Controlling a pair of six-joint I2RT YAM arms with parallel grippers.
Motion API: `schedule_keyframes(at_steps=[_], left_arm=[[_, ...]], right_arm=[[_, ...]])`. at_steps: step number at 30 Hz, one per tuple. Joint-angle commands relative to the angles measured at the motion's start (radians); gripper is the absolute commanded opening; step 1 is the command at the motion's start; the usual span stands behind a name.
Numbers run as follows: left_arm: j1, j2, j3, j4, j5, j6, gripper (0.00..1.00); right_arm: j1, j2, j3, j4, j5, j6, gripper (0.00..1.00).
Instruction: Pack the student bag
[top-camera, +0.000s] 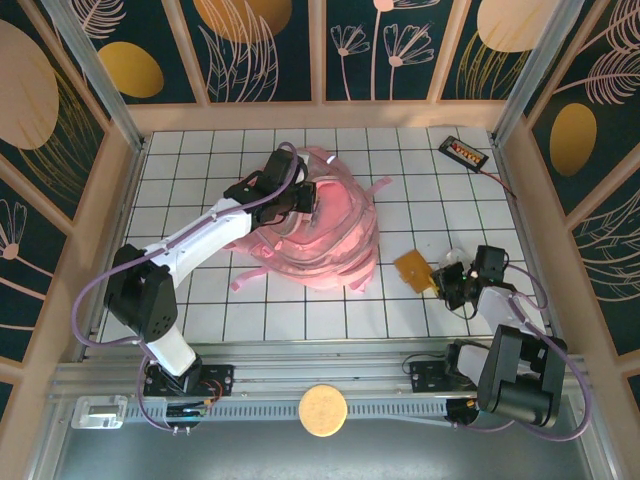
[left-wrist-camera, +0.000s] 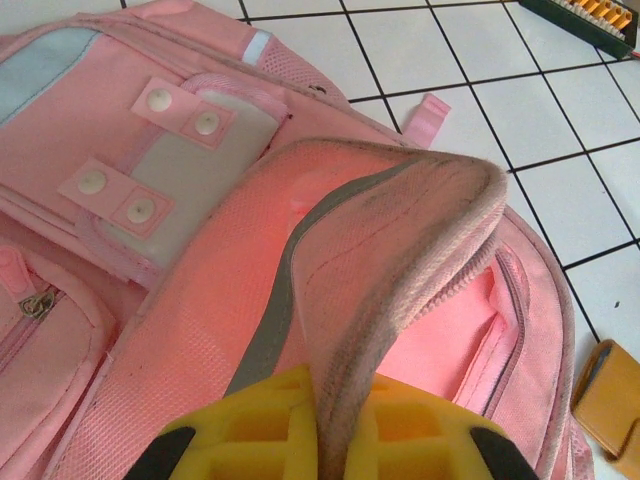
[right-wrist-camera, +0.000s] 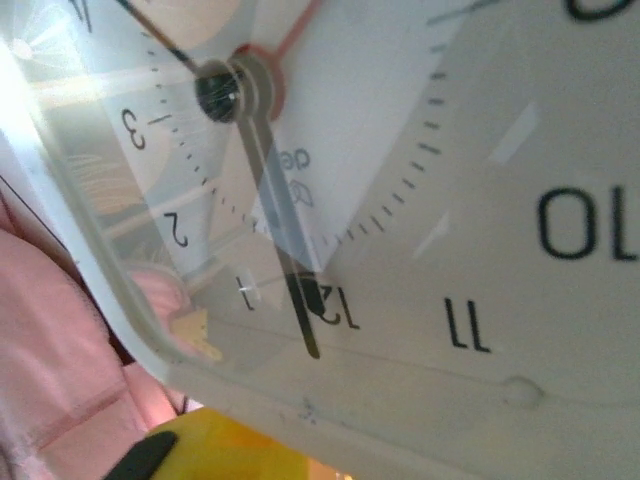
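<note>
While left gripper (left-wrist-camera: 335, 435) pinched tight on the student bag (left-wrist-camera: 200, 300) at its raised opening edge, right gripper (top-camera: 452, 272) sat against a white clock (right-wrist-camera: 400, 200); its grip could not be told.

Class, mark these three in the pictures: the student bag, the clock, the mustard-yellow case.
student bag (top-camera: 345, 245), top view, on its pink fabric body.
clock (right-wrist-camera: 420, 200), right wrist view, on its white dial.
mustard-yellow case (top-camera: 413, 270), top view, on its upper face.
</note>
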Motion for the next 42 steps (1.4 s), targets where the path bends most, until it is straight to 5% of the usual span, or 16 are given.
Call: schedule_keyframes(at_steps=[1,21,42], left_arm=[[0.011,-0.006,0.039,0.006,-0.026,0.012,0.00],[0.011,-0.030,0.024,0.021,-0.024,0.022,0.00],[0.011,-0.079,0.003,0.042,-0.002,0.000,0.00]], right_arm=[[-0.007,-0.006,0.009,-0.008,-0.005,-0.009,0.05],[0.018,-0.143,0.391,-0.224,-0.069,-0.033,0.00],[0.239,-0.045,0.775,-0.050,-0.208,0.053,0.00]])
